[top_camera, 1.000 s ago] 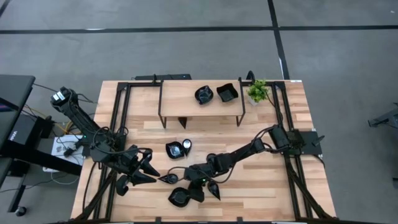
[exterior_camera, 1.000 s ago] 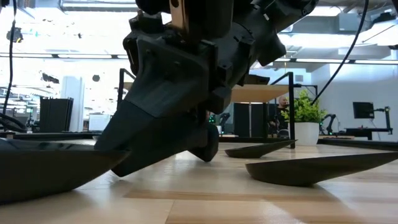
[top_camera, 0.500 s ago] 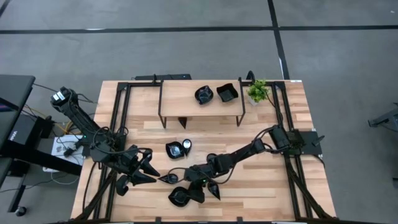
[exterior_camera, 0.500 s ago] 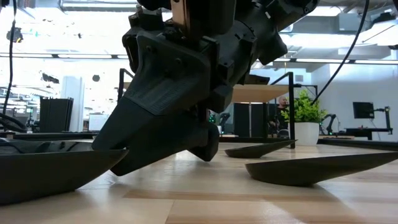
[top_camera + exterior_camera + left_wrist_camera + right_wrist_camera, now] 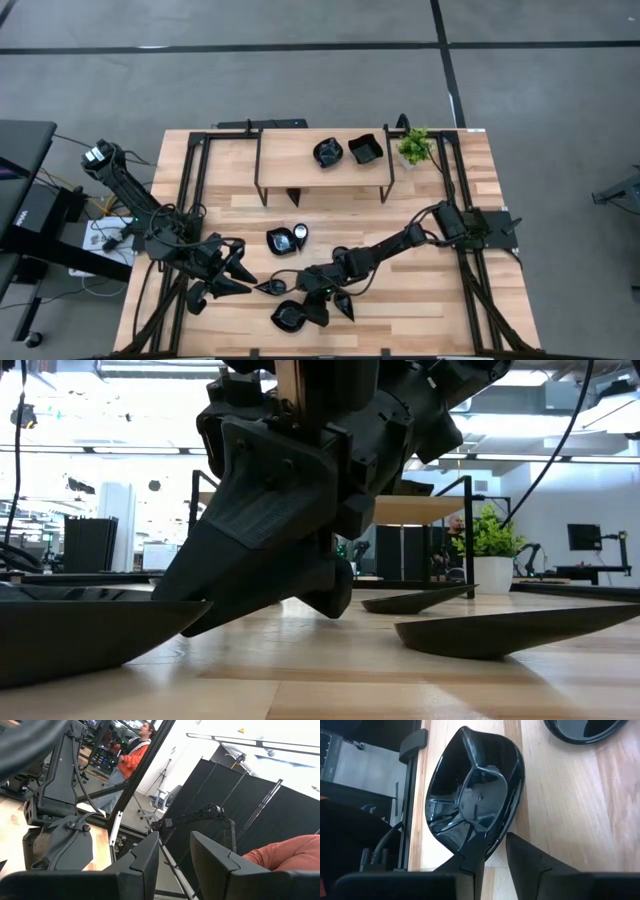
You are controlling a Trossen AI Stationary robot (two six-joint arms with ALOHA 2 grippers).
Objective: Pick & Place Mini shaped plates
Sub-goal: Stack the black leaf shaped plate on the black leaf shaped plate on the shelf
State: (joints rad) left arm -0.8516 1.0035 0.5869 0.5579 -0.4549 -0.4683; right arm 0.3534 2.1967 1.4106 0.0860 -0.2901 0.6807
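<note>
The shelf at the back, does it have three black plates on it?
No, the shelf holds only two black plates, side by side.

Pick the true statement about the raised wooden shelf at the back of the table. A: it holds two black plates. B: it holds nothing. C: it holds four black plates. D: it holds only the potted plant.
A: the high view shows two mini plates on the shelf, a scalloped round plate and a square plate, while the potted plant stands on the table beside it.
</note>
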